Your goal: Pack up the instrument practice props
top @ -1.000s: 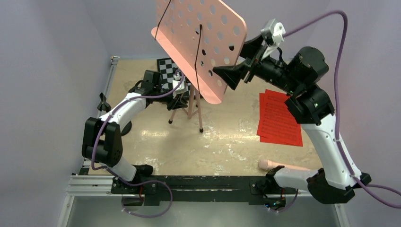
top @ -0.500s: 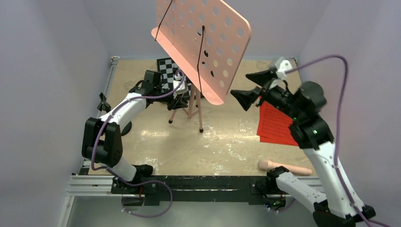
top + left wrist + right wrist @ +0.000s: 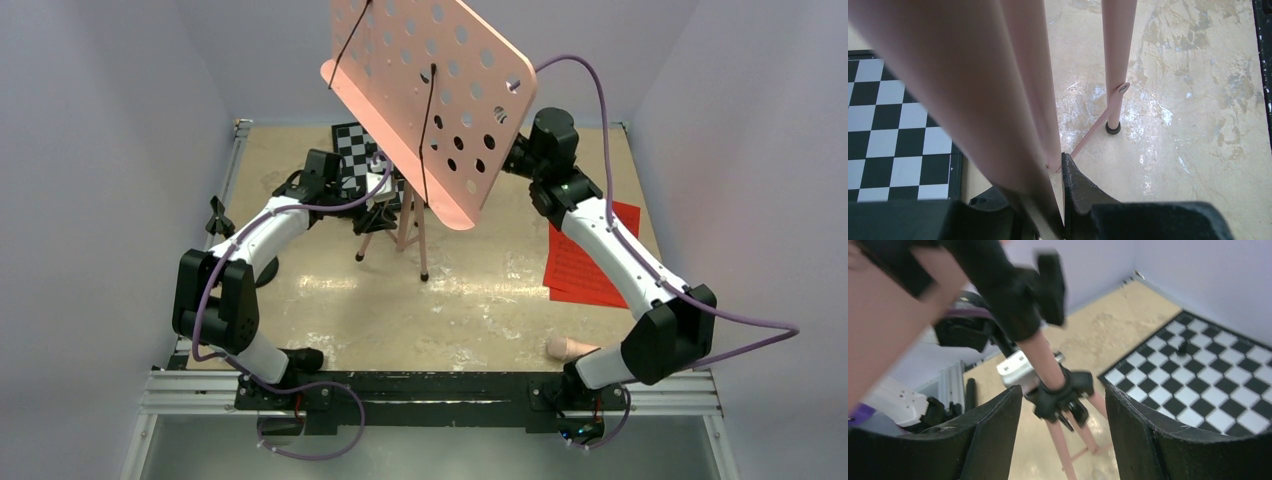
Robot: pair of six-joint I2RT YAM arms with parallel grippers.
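Note:
The pink music stand's perforated desk (image 3: 430, 95) tilts high over the table on thin tripod legs (image 3: 411, 232). My left gripper (image 3: 1049, 170) is shut on one pink leg (image 3: 1033, 100) low on the stand. In the top view my right gripper is hidden behind the desk. In its wrist view the right gripper (image 3: 1062, 392) is open, its fingers on either side of the stand's black tripod hub (image 3: 1060, 397) without touching it. Red printed sheets (image 3: 590, 262) lie at the right. A peach tube (image 3: 567, 347) lies by the right arm's base. A black peg stand (image 3: 217, 216) is at the left.
A black-and-white chessboard (image 3: 352, 150) lies at the back behind the stand, with a small dark piece (image 3: 1184, 347) on it. Lilac walls close in the table on three sides. The black rail (image 3: 430, 385) with the arm bases runs along the near edge.
My right arm has swung from beside the desk's right edge down and in behind it, toward the stand's pole, and its jaws have narrowed somewhat. The left gripper has kept its hold.

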